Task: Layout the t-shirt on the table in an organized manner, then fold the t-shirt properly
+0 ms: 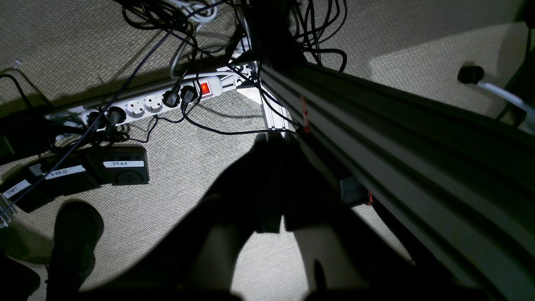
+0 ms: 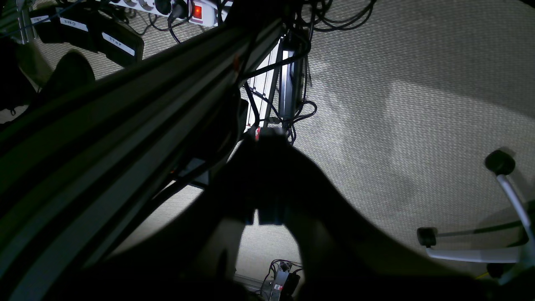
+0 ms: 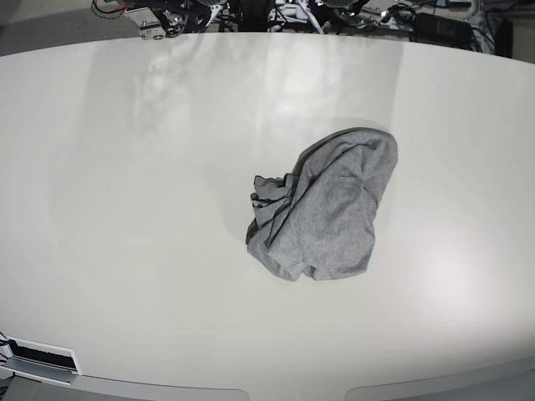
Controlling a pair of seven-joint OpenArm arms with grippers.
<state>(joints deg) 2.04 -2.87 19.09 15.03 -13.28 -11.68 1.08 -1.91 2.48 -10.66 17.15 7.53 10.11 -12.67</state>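
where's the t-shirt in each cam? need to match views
Base: the t-shirt lies crumpled right of the table centre.
Left wrist: not in it; floor only.
Right wrist: not in it; floor only.
Shared landmark, wrist views only: the white power strip with its lit red switch.

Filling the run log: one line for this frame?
shirt: crumpled heap, unfolded | table: shirt right of centre | end effectors: off table, aimed at floor, shut | phase: not started
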